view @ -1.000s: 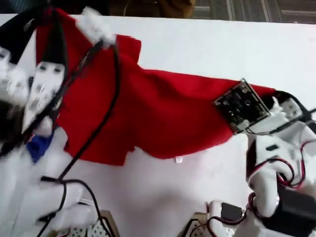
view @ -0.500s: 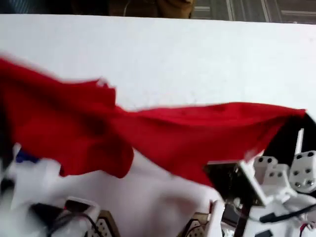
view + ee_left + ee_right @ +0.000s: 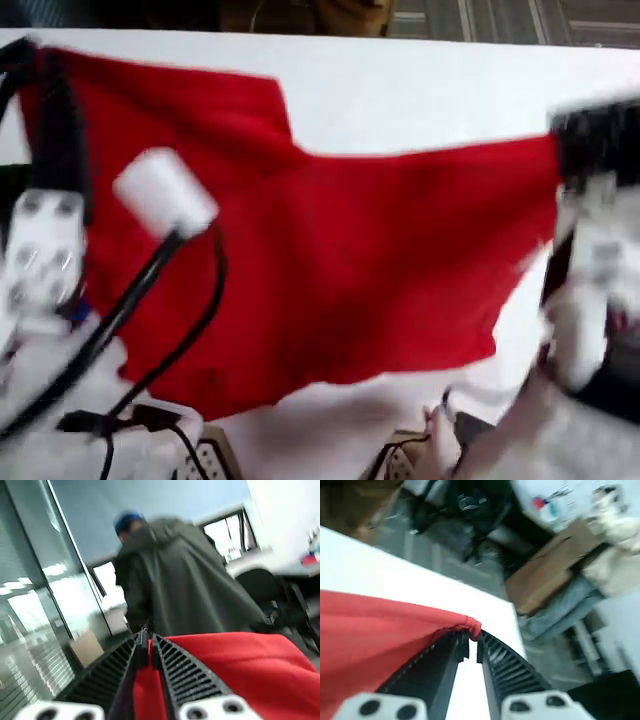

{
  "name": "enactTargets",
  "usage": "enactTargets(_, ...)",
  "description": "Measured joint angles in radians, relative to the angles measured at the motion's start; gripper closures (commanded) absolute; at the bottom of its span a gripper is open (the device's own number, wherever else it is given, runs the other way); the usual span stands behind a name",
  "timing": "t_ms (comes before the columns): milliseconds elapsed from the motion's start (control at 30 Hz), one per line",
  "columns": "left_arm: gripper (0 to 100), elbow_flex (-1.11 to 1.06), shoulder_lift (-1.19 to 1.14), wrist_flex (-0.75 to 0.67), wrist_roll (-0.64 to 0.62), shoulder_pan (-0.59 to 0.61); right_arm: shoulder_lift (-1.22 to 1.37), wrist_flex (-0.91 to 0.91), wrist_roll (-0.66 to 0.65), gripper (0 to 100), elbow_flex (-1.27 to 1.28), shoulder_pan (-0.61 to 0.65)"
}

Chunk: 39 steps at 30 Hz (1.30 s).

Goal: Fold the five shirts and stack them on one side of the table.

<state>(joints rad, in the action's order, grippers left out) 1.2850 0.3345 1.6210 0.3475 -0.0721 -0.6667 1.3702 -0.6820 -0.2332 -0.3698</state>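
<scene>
We held the red shirt (image 3: 350, 260) taut between left claw (image 3: 146, 640) and right claw (image 3: 470, 639), each pinching an edge at its tips, presumably to spread it for folding.

the desk (image 3: 420, 90) is a plain white top, bare along its far edge. a red shirt (image 3: 340, 270) is spread across most of its middle; whether the cloth rests on the surface or hangs just over it cannot be told. a small patch of blue cloth (image 3: 78, 312) shows at the left side, mostly hidden. at the near edge sit a perforated plate (image 3: 207, 460) and a tan-edged piece (image 3: 395, 452), with white surface between them.
</scene>
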Motion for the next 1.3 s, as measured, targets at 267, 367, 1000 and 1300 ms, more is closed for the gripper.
enactTargets(267, 98, -0.52, -0.017, -0.273, 0.0, 0.0, 0.393, 0.006, 0.066, 98.1, -0.15, 0.161)
enactTargets(367, 98, -0.764, -0.021, -0.473, -0.044, 0.017, 0.529, -0.025, 0.069, 98.1, -0.186, 0.207)
enactTargets(1000, 98, -0.812, -0.586, -0.908, -0.319, 0.209, 1.206, -0.109, 0.107, 98.1, -0.733, 0.272)
enactTargets(1300, 98, -0.213, -1.005, -0.586, -0.344, 0.232, 1.395, -0.074, 0.107, 98.1, -0.964, 0.316)
